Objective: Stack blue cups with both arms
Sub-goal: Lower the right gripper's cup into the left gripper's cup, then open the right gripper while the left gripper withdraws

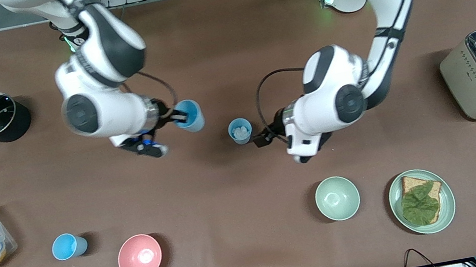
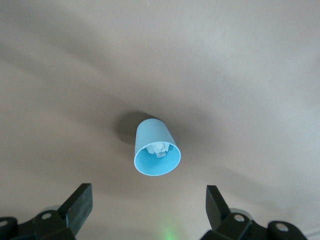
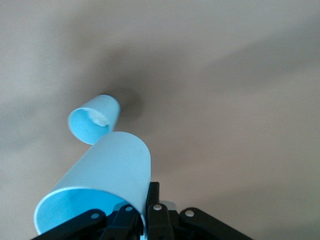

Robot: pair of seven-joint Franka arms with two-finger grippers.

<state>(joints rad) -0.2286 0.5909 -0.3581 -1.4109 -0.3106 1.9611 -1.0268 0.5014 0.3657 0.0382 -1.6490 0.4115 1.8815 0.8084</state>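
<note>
Bright overhead light, soft shadows; wrist views seem slightly blurred.

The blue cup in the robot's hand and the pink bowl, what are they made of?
The small light-blue cup in the right gripper looks like plastic: smooth, matte, thin-walled. The round pink bowl could be plastic or glazed ceramic; a soft shine marks its inside.

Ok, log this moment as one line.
right gripper: shut on held light-blue plastic cup | left gripper: open high above the table, clear of centre light-blue cup | unstacked
</note>
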